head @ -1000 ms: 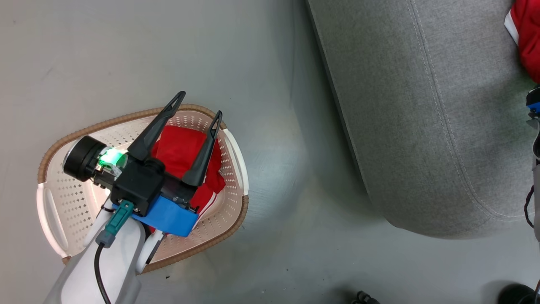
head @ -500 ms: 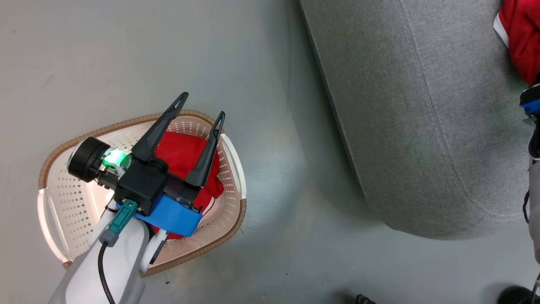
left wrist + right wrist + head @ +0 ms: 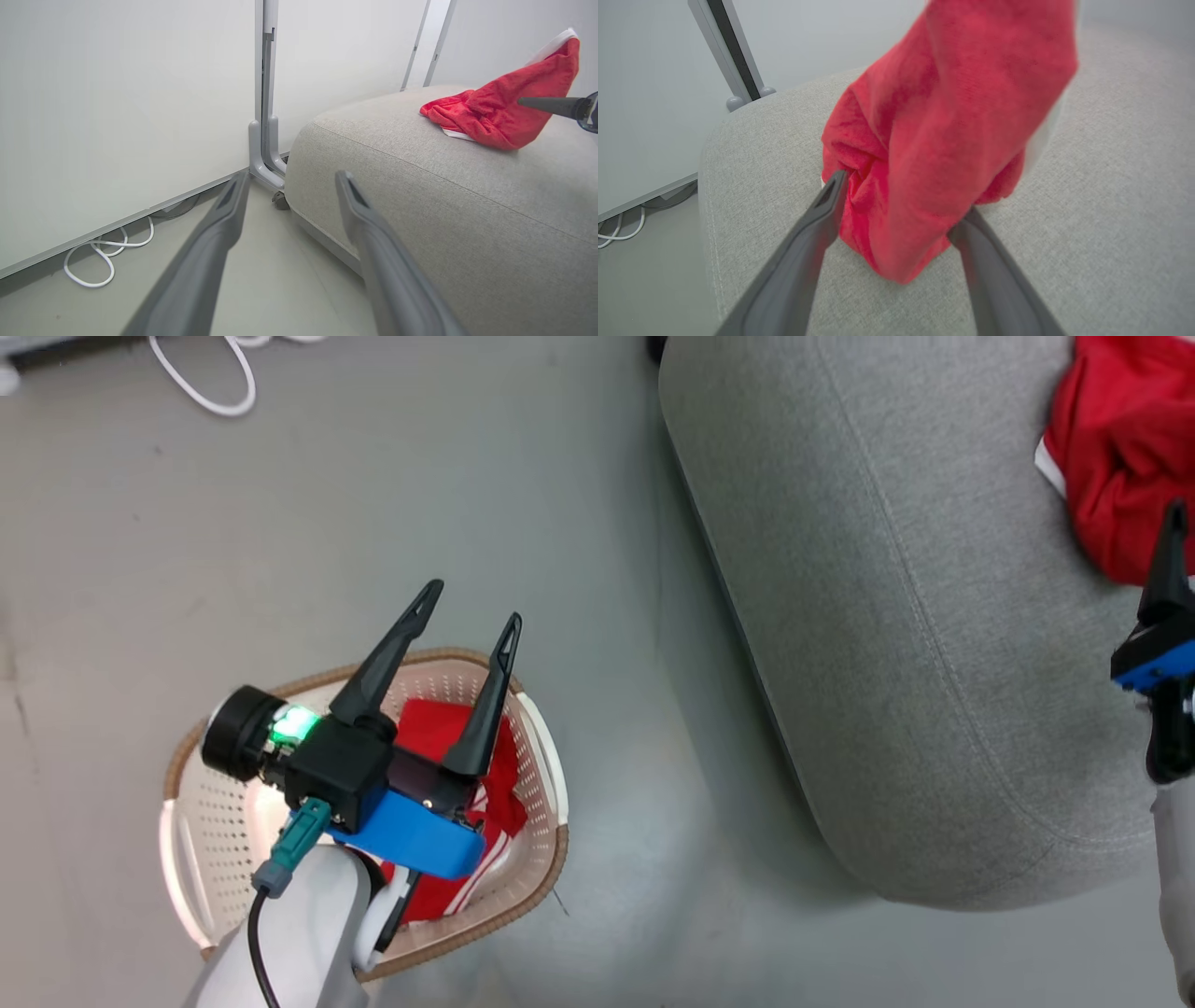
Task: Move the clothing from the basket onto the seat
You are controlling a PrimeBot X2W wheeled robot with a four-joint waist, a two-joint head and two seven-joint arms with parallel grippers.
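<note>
In the head view, the left gripper [image 3: 472, 605] hung spread and empty over the basket [image 3: 551, 859], with a red garment [image 3: 429, 737] beneath it. In the left wrist view, the seat [image 3: 420, 186] lay ahead and to the right of its fingers. In the right wrist view, the right gripper [image 3: 901, 196] stood open, with a second garment [image 3: 948, 116] between its fingertips on the seat.

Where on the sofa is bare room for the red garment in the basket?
Free: the broad grey fabric sofa cushion between its rounded edge and the red white-trimmed garment. Crowded: around that garment, flanked by the open right jaws.
</note>
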